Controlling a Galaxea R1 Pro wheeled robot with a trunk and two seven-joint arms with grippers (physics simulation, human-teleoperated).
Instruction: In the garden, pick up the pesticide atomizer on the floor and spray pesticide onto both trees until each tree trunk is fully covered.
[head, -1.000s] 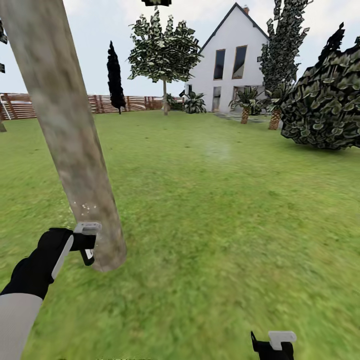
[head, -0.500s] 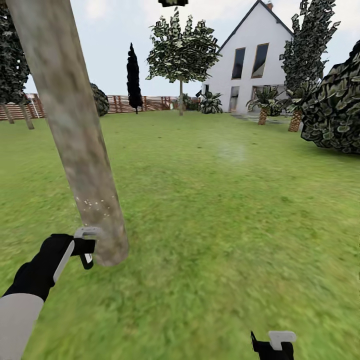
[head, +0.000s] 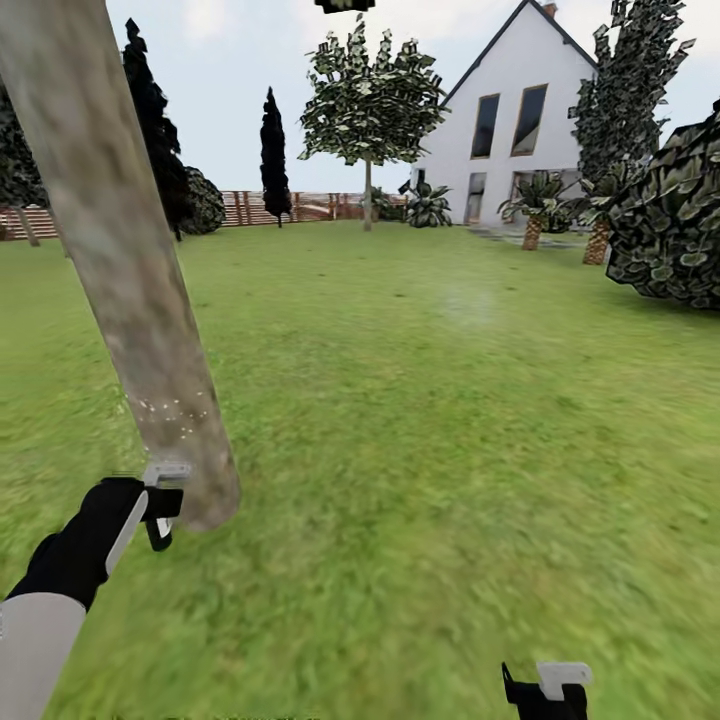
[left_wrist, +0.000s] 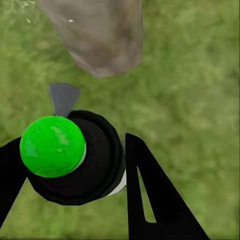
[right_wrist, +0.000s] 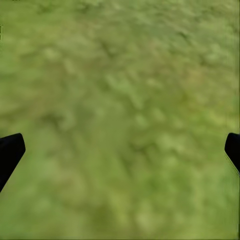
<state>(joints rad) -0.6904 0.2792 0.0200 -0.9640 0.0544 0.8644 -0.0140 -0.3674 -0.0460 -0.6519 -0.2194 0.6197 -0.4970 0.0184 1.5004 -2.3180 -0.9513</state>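
The pesticide atomizer (left_wrist: 52, 145) has a bright green round cap, a black body and a grey nozzle. My left gripper (left_wrist: 75, 165) is shut on it, and the nozzle points at the foot of the near tree trunk (left_wrist: 100, 40). In the head view that thick grey-tan tree trunk (head: 120, 260) leans across the left side. My left gripper (head: 160, 508) sits just beside its base. White specks (head: 170, 410) dot the bark above the gripper. The second tree (head: 368, 100) stands far off on the lawn. My right gripper (head: 545, 690) hangs open over grass (right_wrist: 120, 100), holding nothing.
A white house (head: 500, 130) stands at the back right with short palms (head: 530, 215) before it. A big dark bush (head: 670, 230) fills the right edge. Black cone-shaped trees (head: 275, 150) and a brown slat fence (head: 300, 207) line the far side of the lawn.
The whole view has swung, so the house and far tree sit further right: the camera moved. More white specks show on the trunk. My left gripper stays by the trunk's base.
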